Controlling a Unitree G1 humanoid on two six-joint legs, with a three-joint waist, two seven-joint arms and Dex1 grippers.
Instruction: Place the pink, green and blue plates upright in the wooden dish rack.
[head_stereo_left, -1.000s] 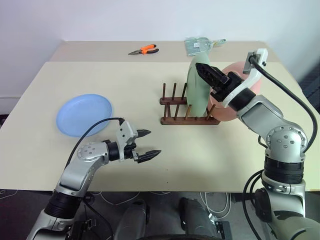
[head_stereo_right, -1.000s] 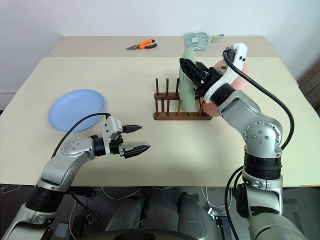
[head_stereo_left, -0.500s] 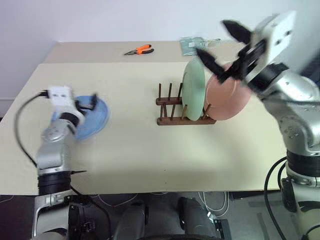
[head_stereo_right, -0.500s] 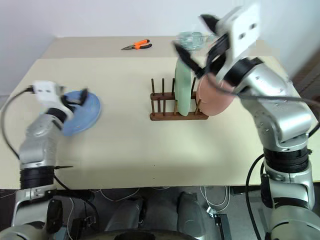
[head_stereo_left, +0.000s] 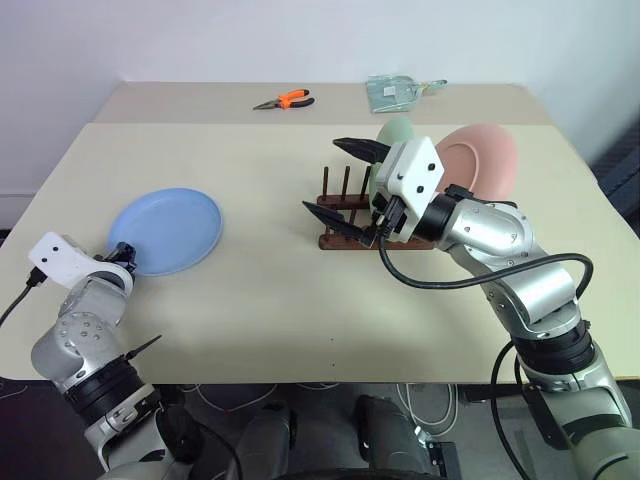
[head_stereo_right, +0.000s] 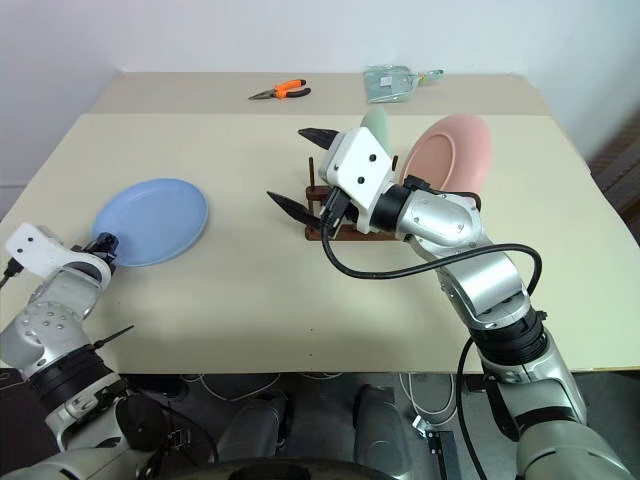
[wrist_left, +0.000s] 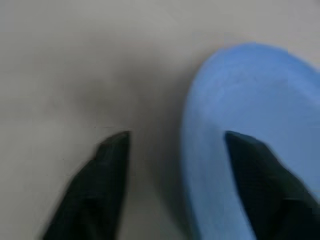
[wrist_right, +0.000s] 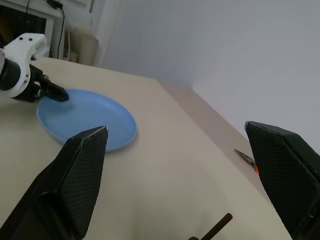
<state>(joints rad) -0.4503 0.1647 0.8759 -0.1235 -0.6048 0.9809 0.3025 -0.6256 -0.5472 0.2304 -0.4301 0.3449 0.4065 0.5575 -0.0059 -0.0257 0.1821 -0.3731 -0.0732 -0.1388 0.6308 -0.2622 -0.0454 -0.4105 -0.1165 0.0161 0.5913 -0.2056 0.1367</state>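
Observation:
The blue plate (head_stereo_left: 165, 230) lies flat on the table at the left. My left gripper (wrist_left: 175, 145) is open at its near left rim, one finger (wrist_left: 107, 175) over the table and the other over the plate. The green plate (head_stereo_left: 395, 132) and the pink plate (head_stereo_left: 480, 160) stand upright at the right end of the wooden dish rack (head_stereo_left: 340, 205); my right arm hides their lower parts. In front of the rack's left end, above the table, my right gripper (head_stereo_left: 335, 180) is wide open and holds nothing.
Orange-handled pliers (head_stereo_left: 285, 100) and a clear packet (head_stereo_left: 400, 90) lie at the far side of the table. Bare tabletop (head_stereo_left: 270, 290) stretches between the blue plate and the rack. The table's left edge runs close to my left gripper.
My left arm has swung left from the table's middle to the blue plate's rim. My right gripper has opened, left the green plate and moved left in front of the rack.

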